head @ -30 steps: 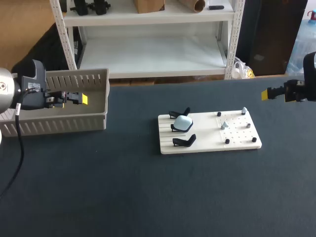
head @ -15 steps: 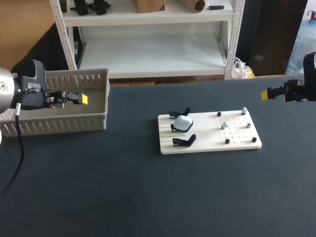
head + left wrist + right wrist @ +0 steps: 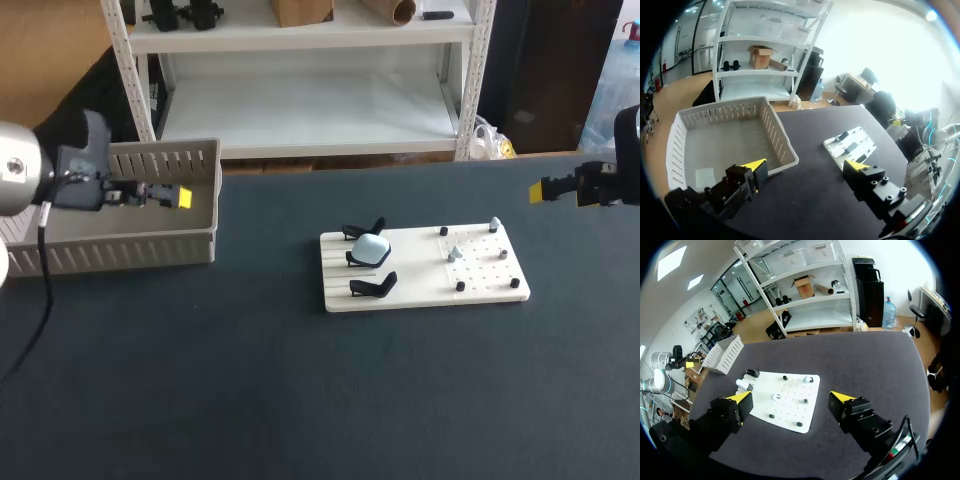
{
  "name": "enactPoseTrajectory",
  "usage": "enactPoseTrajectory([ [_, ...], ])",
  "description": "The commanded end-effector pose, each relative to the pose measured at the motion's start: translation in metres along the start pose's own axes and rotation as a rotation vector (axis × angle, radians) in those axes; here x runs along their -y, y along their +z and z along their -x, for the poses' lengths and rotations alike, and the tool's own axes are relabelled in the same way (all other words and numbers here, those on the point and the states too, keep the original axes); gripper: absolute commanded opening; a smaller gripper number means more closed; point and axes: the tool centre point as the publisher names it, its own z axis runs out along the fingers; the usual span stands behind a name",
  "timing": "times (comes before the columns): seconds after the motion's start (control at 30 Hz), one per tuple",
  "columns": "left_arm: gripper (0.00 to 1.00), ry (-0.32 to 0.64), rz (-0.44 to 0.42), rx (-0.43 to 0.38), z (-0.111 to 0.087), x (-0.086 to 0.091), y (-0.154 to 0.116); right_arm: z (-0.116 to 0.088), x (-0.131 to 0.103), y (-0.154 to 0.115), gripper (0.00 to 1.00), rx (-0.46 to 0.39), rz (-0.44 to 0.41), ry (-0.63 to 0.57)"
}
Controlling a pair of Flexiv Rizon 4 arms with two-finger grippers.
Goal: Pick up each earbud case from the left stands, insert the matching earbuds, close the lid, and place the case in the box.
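On white board (image 3: pixel 420 285), pale case (image 3: pixel 373 248) among black stands (image 3: pixel 372 288); grey box (image 3: pixel 130 250) beneath left jaws; both pairs apart.

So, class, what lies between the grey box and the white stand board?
Nothing: in the head view, only bare dark table separates the box and the board.

Silver arm (image 3: pixel 16 170), black cable (image 3: pixel 46 300), yellow-tipped black claw (image 3: pixel 806 165)

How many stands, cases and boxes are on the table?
Stands: 3
Case: 1
Box: 1
Total: 5
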Motion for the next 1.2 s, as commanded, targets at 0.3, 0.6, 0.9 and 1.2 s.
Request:
enactPoseTrajectory([
  [0.3, 1.00, 0.383, -0.267, -0.023, 0.038, 0.045, 0.047, 0.000, 0.001, 0.001, 1.00, -0.001, 0.003, -0.001],
  [0.6, 1.00, 0.690, -0.400, -0.027, 0.039, 0.092, 0.095, 0.000, 0.001, 0.001, 1.00, -0.001, 0.003, -0.001],
  [0.9, 1.00, 0.791, -0.506, -0.012, 0.020, 0.113, 0.128, 0.000, 0.001, 0.001, 1.00, -0.001, 0.003, -0.001],
  [1.2, 1.00, 0.836, -0.556, -0.008, 0.003, 0.121, 0.150, 0.000, 0.001, 0.001, 1.00, -0.001, 0.003, -0.001],
])
